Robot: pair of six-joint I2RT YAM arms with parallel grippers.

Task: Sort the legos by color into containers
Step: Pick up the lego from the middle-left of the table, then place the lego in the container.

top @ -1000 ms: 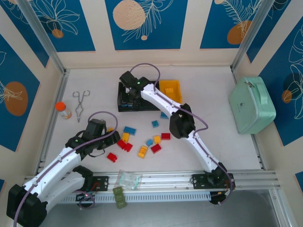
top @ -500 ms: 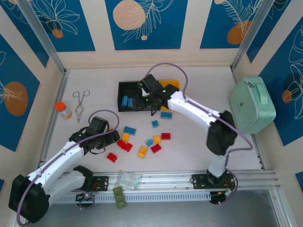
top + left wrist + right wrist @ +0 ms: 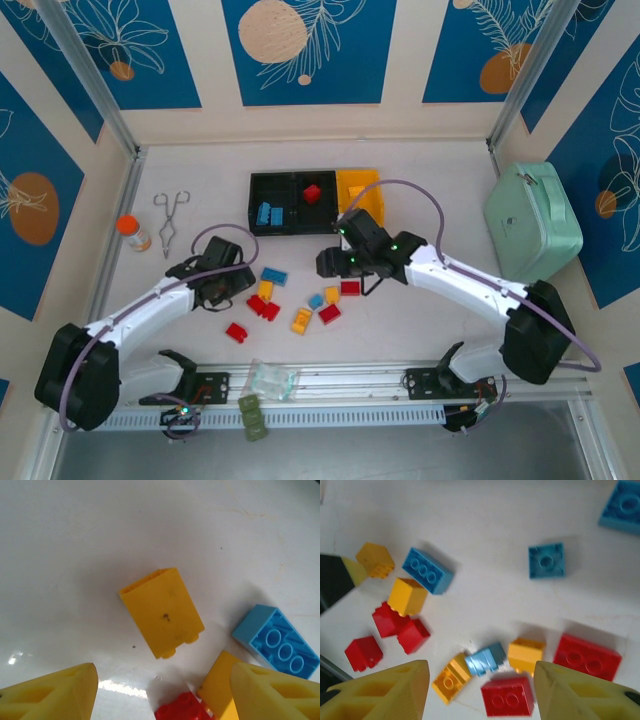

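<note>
The containers (image 3: 275, 180) stand at the back: a black bin holding blue legos (image 3: 265, 213), a black bin holding one red lego (image 3: 312, 192), and a yellow bin (image 3: 372, 183). Several loose legos lie mid-table. My left gripper (image 3: 238, 288) (image 3: 162, 695) hangs open just above the table over a yellow lego (image 3: 162, 611), with a blue lego (image 3: 276, 641) and a red lego (image 3: 182, 707) beside it. My right gripper (image 3: 330, 265) (image 3: 480, 690) is open above a light blue lego (image 3: 485, 658), a yellow lego (image 3: 449, 677) and a red lego (image 3: 508, 695).
Metal tongs (image 3: 170, 220) and an orange-capped bottle (image 3: 132, 232) lie at the left. A mint-green case (image 3: 532, 220) stands at the right wall. A clear bag (image 3: 270, 378) rests on the front rail.
My right arm swung back from over the containers to above the loose legos, leaving a red lego in the middle bin. My left gripper shifted slightly and opened wider.
</note>
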